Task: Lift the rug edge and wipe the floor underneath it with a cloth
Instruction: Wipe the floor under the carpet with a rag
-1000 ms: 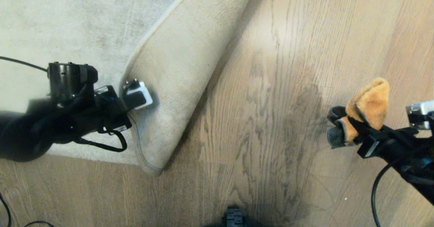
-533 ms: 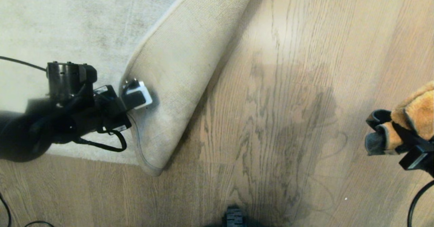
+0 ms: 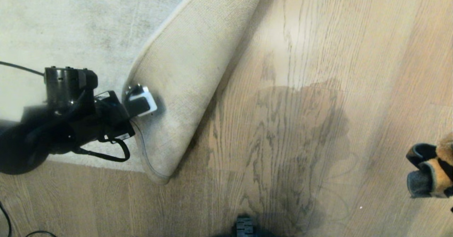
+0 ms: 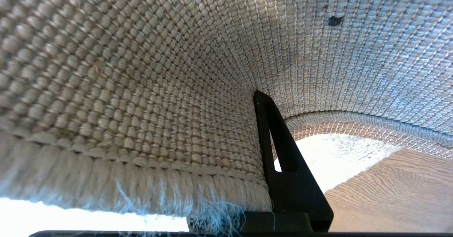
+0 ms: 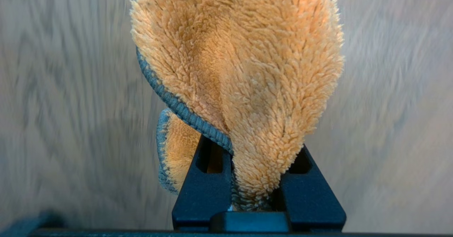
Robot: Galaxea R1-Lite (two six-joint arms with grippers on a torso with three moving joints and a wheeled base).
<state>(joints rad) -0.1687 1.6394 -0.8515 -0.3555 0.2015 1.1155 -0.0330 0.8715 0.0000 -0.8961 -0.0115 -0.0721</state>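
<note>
The floor [image 3: 283,131] of brown oak-grain planks fills most of the head view, with a dark shadow patch over its middle. The pale grey rug covers the upper left; the rug edge [image 3: 184,88] is folded back, showing its tan woven backing and thin bound hem. The left gripper [image 3: 141,104] has its jaws clamped on that fold. At the far right, the right gripper [image 5: 254,191] has its jaws closed on the cloth [image 5: 247,70], a fluffy orange rag with grey trim, above bare planks well apart from the rug. Black cables lie at the lower left
</note>
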